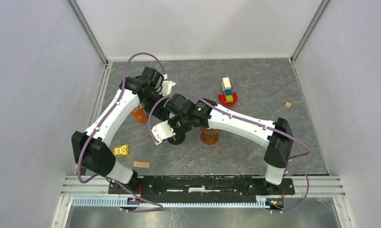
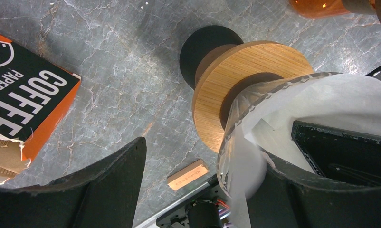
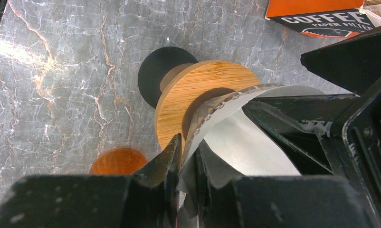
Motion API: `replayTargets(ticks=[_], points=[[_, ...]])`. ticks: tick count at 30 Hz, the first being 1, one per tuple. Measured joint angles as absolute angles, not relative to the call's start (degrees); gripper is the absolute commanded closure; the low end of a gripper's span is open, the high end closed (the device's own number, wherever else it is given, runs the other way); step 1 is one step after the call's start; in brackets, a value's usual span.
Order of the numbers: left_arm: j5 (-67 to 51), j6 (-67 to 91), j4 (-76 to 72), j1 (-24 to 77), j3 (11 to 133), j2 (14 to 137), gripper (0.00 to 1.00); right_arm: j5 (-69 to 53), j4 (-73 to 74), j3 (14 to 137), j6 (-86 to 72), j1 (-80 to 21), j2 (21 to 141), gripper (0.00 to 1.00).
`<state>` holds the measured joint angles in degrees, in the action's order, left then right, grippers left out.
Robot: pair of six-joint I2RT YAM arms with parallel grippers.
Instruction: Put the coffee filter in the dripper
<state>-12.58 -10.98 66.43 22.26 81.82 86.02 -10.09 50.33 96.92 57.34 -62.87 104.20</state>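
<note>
The dripper (image 2: 236, 71) is a glass cone on a wooden collar and a black base, tipped toward both wrist cameras. The white coffee filter (image 2: 340, 95) lies inside the cone. My left gripper (image 2: 205, 156) is open wide, with one finger outside the cone and the other inside it against the paper. My right gripper (image 3: 187, 145) is shut on the dripper's (image 3: 198, 90) glass rim, with the filter's (image 3: 245, 142) edge pinched against it. In the top view the two grippers (image 1: 162, 107) (image 1: 172, 135) meet over the dripper and hide most of it.
An orange coffee filter box (image 1: 139, 115) lies left of the grippers. An orange cup (image 1: 210, 135) stands just right of them. A stack of coloured blocks (image 1: 227, 91) stands farther back. A yellow toy (image 1: 121, 150) and a wooden block (image 1: 141, 165) lie near the front left.
</note>
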Motion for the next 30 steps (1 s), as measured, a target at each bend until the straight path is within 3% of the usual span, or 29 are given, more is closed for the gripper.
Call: replayTargets(ticks=[9,19,22,30], points=[[-12.5,-11.0,65.8,22.3,81.4,86.0,0.23,-9.6,49.5,97.2,57.9,-62.9,104.4,1.0],[-12.5,-11.0,65.8,22.3,81.4,86.0,0.23,-9.3,49.5,97.2,57.9,-62.9,104.5,1.0],[-12.5,-11.0,65.8,22.3,81.4,86.0,0.23,-9.3,49.5,97.2,57.9,-62.9,104.5,0.9],[-12.3,-11.1,65.9,22.3,81.4,86.0,0.21,-8.9,49.6,96.8,56.6,-63.0,104.5,0.51]])
